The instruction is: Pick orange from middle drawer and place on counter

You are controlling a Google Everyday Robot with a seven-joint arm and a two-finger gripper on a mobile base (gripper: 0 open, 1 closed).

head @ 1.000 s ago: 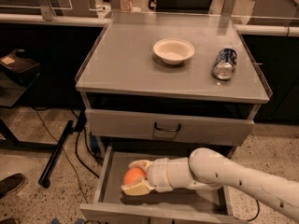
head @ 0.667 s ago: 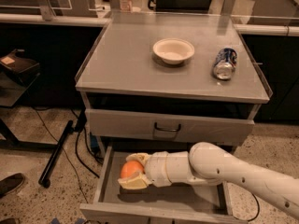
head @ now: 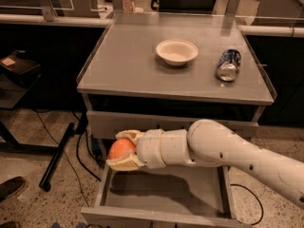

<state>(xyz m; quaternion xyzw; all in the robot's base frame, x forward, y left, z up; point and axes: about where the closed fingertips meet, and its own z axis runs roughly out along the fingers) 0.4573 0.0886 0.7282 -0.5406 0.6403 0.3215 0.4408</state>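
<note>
The orange (head: 120, 149) is round and small, held between the cream fingers of my gripper (head: 122, 150). The gripper is shut on it and holds it above the left rear corner of the open middle drawer (head: 161, 194), clear of the bare grey floor. My white arm reaches in from the right across the drawer. The counter (head: 128, 65) is the flat grey cabinet top above and behind the gripper.
A white bowl (head: 176, 52) and a blue soda can (head: 228, 65) lying on its side rest on the counter, the can to the right of the bowl. A closed upper drawer front (head: 109, 125) is just behind the gripper. A black stand leg (head: 57, 158) and cables lie on the floor to the left.
The gripper has risen with the orange from down inside the drawer to above its left wall, moving left and up towards the counter's front edge.
</note>
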